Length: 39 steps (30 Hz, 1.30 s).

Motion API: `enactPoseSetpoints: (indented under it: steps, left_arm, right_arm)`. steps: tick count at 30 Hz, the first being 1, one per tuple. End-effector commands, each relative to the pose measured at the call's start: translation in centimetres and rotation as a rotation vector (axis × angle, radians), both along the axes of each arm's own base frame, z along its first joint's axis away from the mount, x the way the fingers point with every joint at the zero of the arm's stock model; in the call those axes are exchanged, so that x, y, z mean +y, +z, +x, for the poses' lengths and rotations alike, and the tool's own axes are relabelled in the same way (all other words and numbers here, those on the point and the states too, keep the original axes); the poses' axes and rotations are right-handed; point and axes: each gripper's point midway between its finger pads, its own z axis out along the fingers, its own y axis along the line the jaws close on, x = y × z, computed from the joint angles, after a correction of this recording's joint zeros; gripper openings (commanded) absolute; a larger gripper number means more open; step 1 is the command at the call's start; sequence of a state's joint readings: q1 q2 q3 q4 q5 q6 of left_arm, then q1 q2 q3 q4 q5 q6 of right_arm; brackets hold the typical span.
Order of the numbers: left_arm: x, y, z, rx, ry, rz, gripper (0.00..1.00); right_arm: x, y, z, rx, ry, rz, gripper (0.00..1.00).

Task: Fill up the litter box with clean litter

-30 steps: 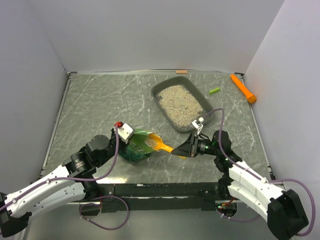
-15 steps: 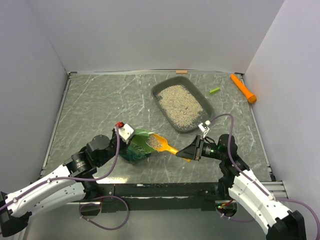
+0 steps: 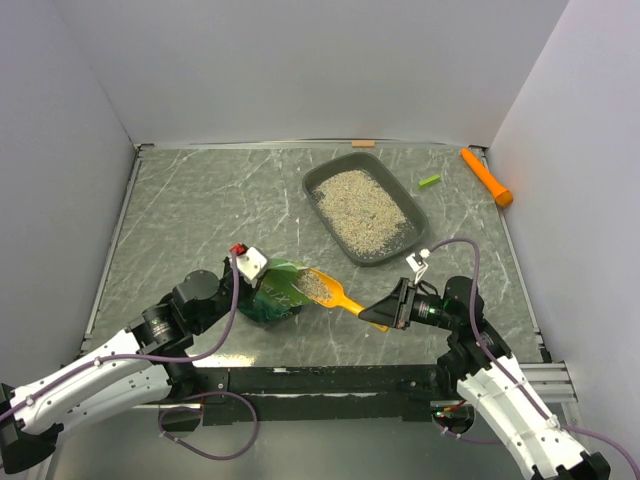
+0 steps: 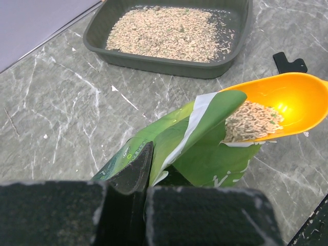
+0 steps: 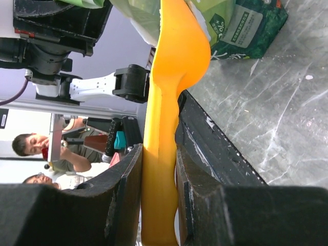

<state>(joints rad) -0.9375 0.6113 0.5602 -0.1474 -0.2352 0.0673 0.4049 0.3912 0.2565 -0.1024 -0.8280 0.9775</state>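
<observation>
Right fingers (image 5: 125, 205) clamp orange-yellow plastic scoop (image 4: 289, 100); left fingers (image 4: 136, 171) pinch crinkled green bag (image 4: 205, 154). Any tilt likely spills beige granules (image 4: 251, 123) short of dark grey plastic litter box (image 4: 154, 60).

right tool (image 3: 380, 312) pulled back rightward, orange scoop (image 3: 337, 294) carrying clean litter (image 3: 315, 288) farther out of green bag (image 3: 272, 301)

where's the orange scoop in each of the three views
top external: scoop low centre, bowl at the mouth of the green bag, handle held by the right gripper.
left wrist: scoop at the right edge, bowl against the green bag.
right wrist: scoop running up the middle, between the fingers.
shared landmark: the green bag, beside the scoop's bowl in all three.
</observation>
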Motion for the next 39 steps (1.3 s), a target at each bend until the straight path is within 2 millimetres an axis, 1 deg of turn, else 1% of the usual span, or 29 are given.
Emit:
enactPoseSetpoints:
  steps: [1, 10, 15, 20, 25, 29, 35, 36, 38, 39]
  left_arm:
    - [0.5, 2.5, 0.6, -0.063, 0.047, -0.074, 0.01]
    - [1.0, 3.0, 0.7, -0.072, 0.073, -0.087, 0.01]
    - [1.7, 3.5, 0.9, -0.083, 0.106, -0.101, 0.01]
    - [2.4, 4.2, 1.0, -0.098, 0.136, -0.118, 0.01]
    - [3.0, 4.2, 1.4, -0.095, 0.18, -0.115, 0.01]
    - [3.3, 4.2, 1.4, -0.093, 0.191, -0.115, 0.01]
    - [3.3, 4.5, 1.2, -0.097, 0.184, -0.128, 0.01]
    - [3.2, 4.5, 1.2, -0.097, 0.182, -0.128, 0.01]
    - [3.2, 4.6, 1.1, -0.097, 0.176, -0.13, 0.01]
    - [3.2, 4.5, 1.1, -0.095, 0.176, -0.127, 0.01]
  right_arm:
    - [-0.4, 1.2, -0.6, 0.032, -0.016, 0.001, 0.0]
    - [-0.9, 4.0, -0.9, 0.057, -0.083, 0.077, 0.0]
    - [-1.2, 4.9, -0.9, 0.088, -0.124, 0.089, 0.0]
    - [-1.4, 6.3, -0.5, 0.112, -0.165, 0.144, 0.0]
    - [-1.4, 8.0, 0.2, 0.121, -0.196, 0.193, 0.0]
    - [-1.7, 10.0, 1.4, 0.089, -0.258, 0.234, 0.0]
    - [-2.6, 11.7, 3.7, 0.068, -0.388, 0.253, 0.0]
    - [-2.9, 11.9, 4.5, 0.072, -0.43, 0.259, 0.0]
    - [-3.1, 12.7, 5.2, 0.057, -0.456, 0.28, 0.0]
    - [-3.3, 12.7, 5.9, 0.06, -0.489, 0.28, 0.0]
